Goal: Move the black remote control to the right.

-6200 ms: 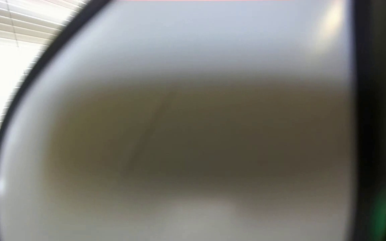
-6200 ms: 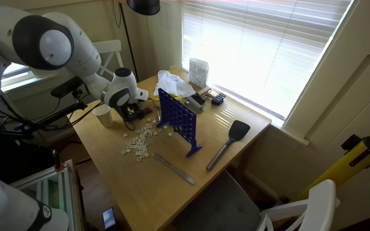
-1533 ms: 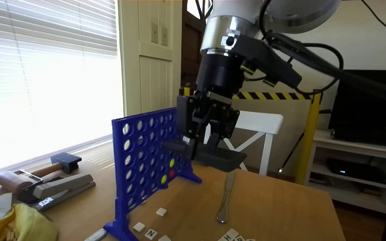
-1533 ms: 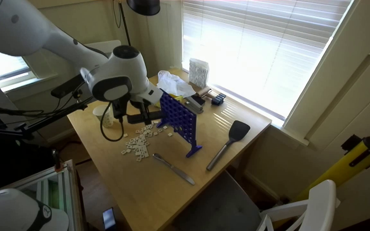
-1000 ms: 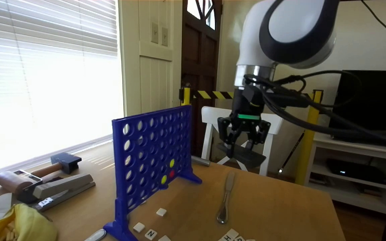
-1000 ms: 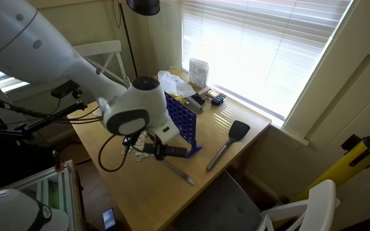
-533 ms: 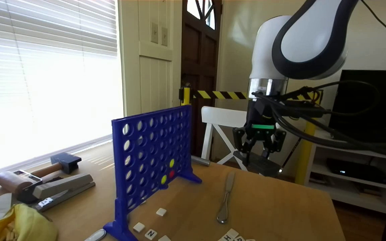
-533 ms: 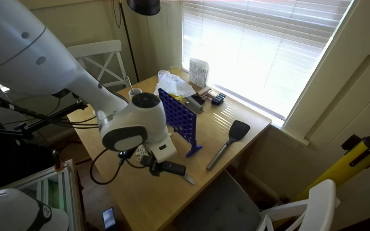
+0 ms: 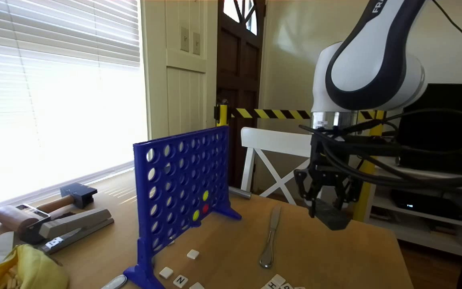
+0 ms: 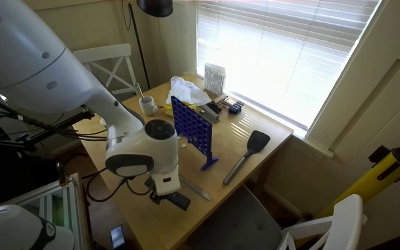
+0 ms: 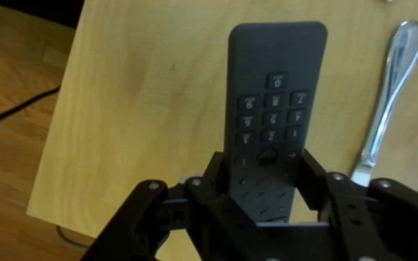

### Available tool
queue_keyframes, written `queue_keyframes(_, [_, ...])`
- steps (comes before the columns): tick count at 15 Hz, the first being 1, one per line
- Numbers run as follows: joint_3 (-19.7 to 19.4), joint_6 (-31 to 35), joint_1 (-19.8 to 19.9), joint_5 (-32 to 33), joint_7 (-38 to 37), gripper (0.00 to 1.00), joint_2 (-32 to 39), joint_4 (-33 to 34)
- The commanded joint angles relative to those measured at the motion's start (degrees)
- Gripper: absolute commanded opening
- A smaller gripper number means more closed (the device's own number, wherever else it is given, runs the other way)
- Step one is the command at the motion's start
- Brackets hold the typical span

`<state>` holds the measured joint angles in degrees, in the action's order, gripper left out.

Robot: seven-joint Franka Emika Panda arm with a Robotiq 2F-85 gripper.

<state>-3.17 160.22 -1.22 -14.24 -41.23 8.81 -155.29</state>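
Observation:
My gripper [image 11: 263,170] is shut on the black remote control [image 11: 276,54], one finger on each long side. In the wrist view the remote's number keys lie beyond the fingers, and its near end is partly hidden by the gripper. In an exterior view the remote [image 9: 332,216] hangs tilted over the wooden table's right part, below the gripper [image 9: 326,205]. How high it stands above the tabletop is hard to judge. Seen from another side, the remote [image 10: 177,200] sticks out from under the wrist, near the table's [image 10: 158,225] front part, with the fingers mostly hidden.
A silver knife [image 9: 270,241] lies beside the remote's place. The blue grid frame [image 9: 181,188] stands upright further left, with white letter tiles [image 9: 180,280] near it. A spatula [image 10: 245,158], stapler [image 10: 209,113] and white mug [image 10: 148,105] are on the table. The table's corner [image 11: 31,212] shows below.
From near the mug and cup, the remote was lifted and carried past the blue frame. Over the last second, arm and remote move rightward and lower in an exterior view, past the knife.

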Motion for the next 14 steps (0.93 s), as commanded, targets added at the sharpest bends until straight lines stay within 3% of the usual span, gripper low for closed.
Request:
queue_keyframes(1, [5.1,0.8,6.0,-15.7,6.1,0.26,-1.3,-3.5])
queue_keyframes(4, [10.1,2.1,12.7,-29.9,14.9,0.26,-0.9,-2.6])
queue_keyframes(8, [13.3,5.8,15.4,-47.8,30.9,0.26,2.3,-2.5])
queue_keyframes(11, [14.7,6.7,15.3,-54.7,42.0,0.26,5.6,-2.7])
queue_keyframes(13, [15.1,10.2,13.9,-55.0,46.0,0.26,8.6,-2.8])
queue_keyframes(14, [14.0,6.9,14.5,-52.8,41.5,0.51,5.7,-2.9])
